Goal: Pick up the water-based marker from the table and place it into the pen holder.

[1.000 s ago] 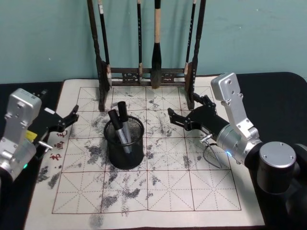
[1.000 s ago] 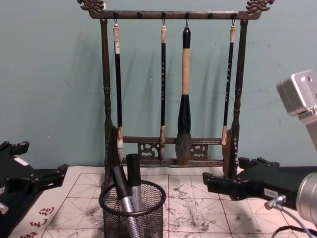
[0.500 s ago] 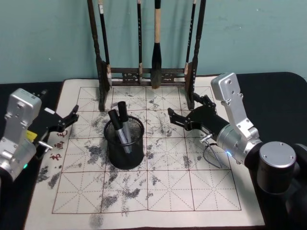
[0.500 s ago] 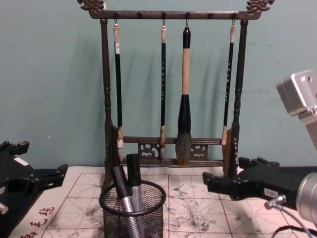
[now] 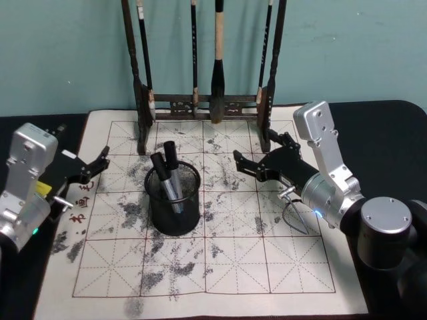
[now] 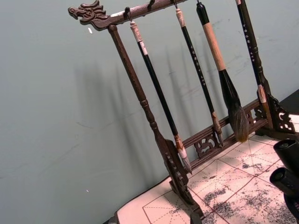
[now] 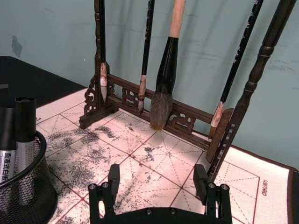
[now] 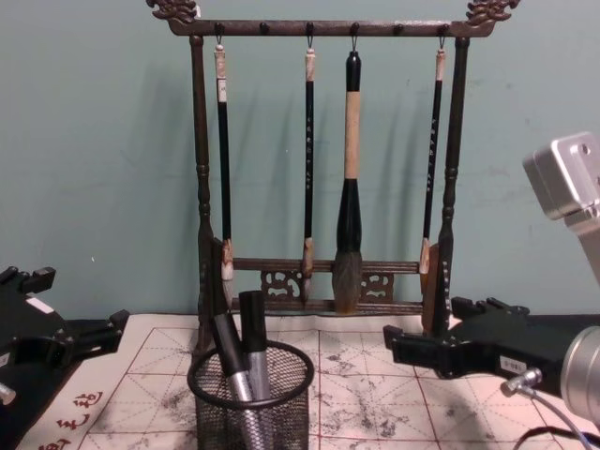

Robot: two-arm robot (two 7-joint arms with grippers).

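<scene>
The pen holder (image 5: 173, 203), a short black wire-mesh cup, stands on the left-centre of the mat. Two water-based markers (image 5: 167, 175) with black caps and silver barrels stand upright inside it (image 8: 242, 352), leaning slightly. My right gripper (image 5: 257, 150) hovers open and empty to the right of the holder (image 7: 21, 186), its fingers (image 7: 113, 176) spread wide and well apart from the cup. My left gripper (image 5: 85, 148) rests open and empty at the mat's left edge, clear of the holder (image 8: 251, 408).
A tall dark wooden brush rack (image 5: 207, 100) with several hanging brushes stands at the back of the mat, close behind the holder. The ink-stained gridded mat (image 5: 233, 253) covers the black table (image 5: 387, 127). A teal wall rises behind.
</scene>
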